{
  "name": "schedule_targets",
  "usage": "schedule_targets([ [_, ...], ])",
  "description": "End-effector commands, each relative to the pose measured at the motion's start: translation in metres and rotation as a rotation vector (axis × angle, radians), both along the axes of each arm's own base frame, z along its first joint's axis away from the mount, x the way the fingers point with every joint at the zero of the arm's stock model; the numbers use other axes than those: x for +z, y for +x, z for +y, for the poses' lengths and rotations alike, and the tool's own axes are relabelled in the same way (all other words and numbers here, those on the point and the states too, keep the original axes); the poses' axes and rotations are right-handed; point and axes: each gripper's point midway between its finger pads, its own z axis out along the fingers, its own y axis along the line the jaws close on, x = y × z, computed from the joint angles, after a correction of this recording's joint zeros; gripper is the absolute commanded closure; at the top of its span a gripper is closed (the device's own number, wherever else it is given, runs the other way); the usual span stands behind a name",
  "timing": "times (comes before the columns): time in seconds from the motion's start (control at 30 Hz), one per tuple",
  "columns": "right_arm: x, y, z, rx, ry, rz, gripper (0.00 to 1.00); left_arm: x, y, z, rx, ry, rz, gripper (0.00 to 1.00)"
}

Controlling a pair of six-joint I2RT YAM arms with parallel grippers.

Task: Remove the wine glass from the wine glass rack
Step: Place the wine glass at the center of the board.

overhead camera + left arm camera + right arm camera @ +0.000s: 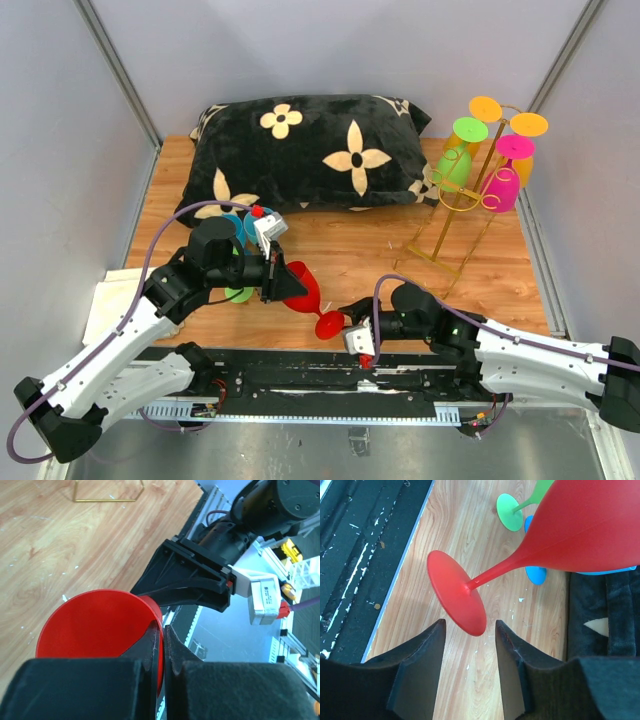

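Note:
A red wine glass point(305, 290) hangs tilted over the front of the table, its foot point(329, 325) pointing at the right arm. My left gripper point(276, 284) is shut on the rim of the bowl point(95, 627), one finger inside and one outside point(162, 635). My right gripper point(349, 314) is open; in the right wrist view the red foot point(456, 600) dips just between its fingertips point(470, 625) without touching either pad. The gold wine glass rack point(468, 200) stands at the back right with green, orange, yellow and pink glasses hanging on it.
A black flowered pillow point(310, 150) lies across the back. A green glass point(238, 293) and two blue glasses point(236, 224) stand under the left arm; their feet point(509, 511) point(535, 575) show in the right wrist view. White paper point(100, 310) overhangs the left edge.

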Motion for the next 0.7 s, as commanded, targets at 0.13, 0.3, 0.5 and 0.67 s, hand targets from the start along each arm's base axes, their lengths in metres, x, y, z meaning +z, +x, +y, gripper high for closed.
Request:
schedule_targets([
  [0.13, 0.006, 0.002, -0.001, -0.021, 0.037, -0.003, 0.52, -0.004, 0.047, 0.029, 0.302, 0.159, -0.076, 1.00],
  [0.3, 0.015, 0.005, 0.003, -0.033, 0.093, -0.011, 0.47, -0.028, 0.093, 0.057, 0.606, 0.276, -0.085, 0.99],
  [0.5, 0.048, -0.003, 0.007, -0.003, 0.225, -0.018, 0.40, -0.053, 0.119, 0.070, 0.740, 0.387, -0.093, 1.00],
  [0.67, 0.063, -0.003, -0.002, -0.018, 0.305, -0.060, 0.37, -0.061, 0.120, 0.070, 0.744, 0.405, -0.124, 1.00],
])
